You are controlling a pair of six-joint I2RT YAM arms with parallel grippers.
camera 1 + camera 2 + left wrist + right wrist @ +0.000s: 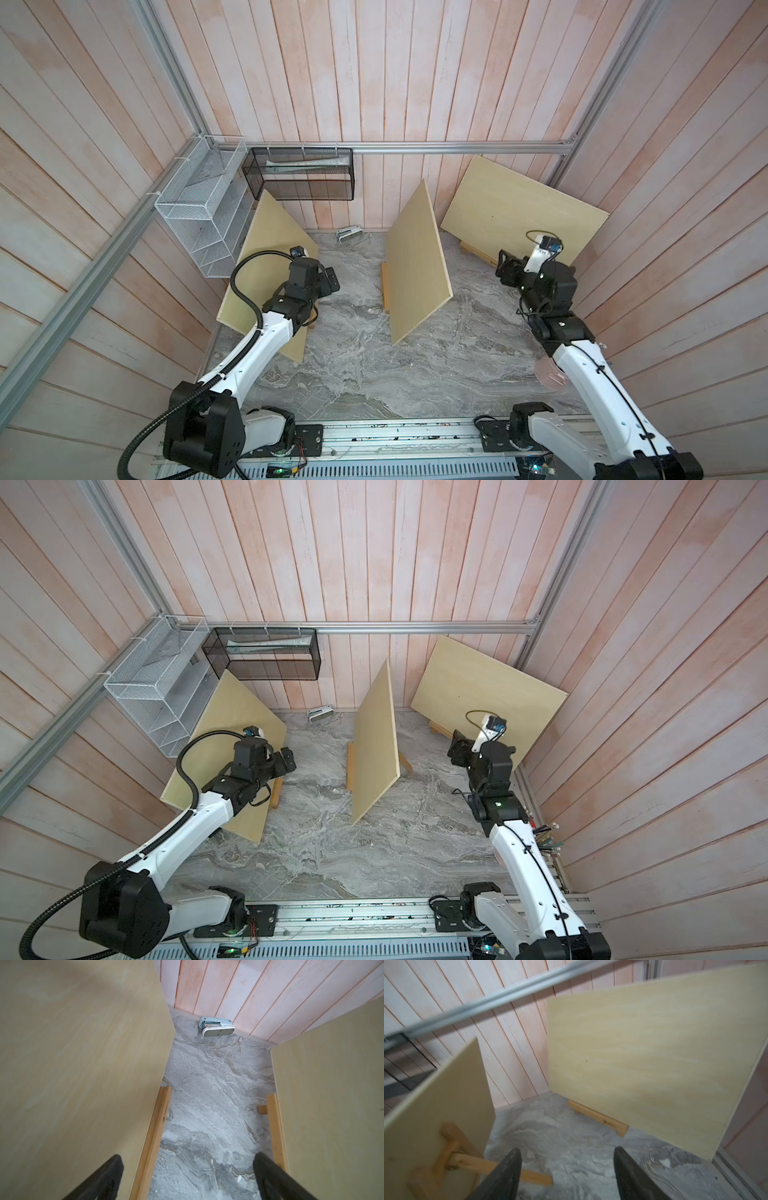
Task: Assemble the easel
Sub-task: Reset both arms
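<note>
Three pale plywood boards stand on small wooden easels. The left board (266, 257) leans by the left wall, the middle board (415, 266) stands edge-on in the centre, and the right board (523, 208) leans in the back right corner. My left gripper (332, 280) is open and holds nothing; in the left wrist view it (187, 1161) hangs over bare floor between the left easel's ledge (158, 1126) and the middle easel's ledge (274, 1126). My right gripper (503, 266) is open and empty; in the right wrist view it (566, 1153) sits between the middle easel's rear leg (500, 1169) and the right easel's ledge (600, 1120).
A pale blue stapler (349, 233) lies at the foot of the back wall. A white wire basket (199, 199) and a black mesh basket (303, 174) hang on the aluminium frame at the back left. A pink disc (548, 374) lies under the right arm.
</note>
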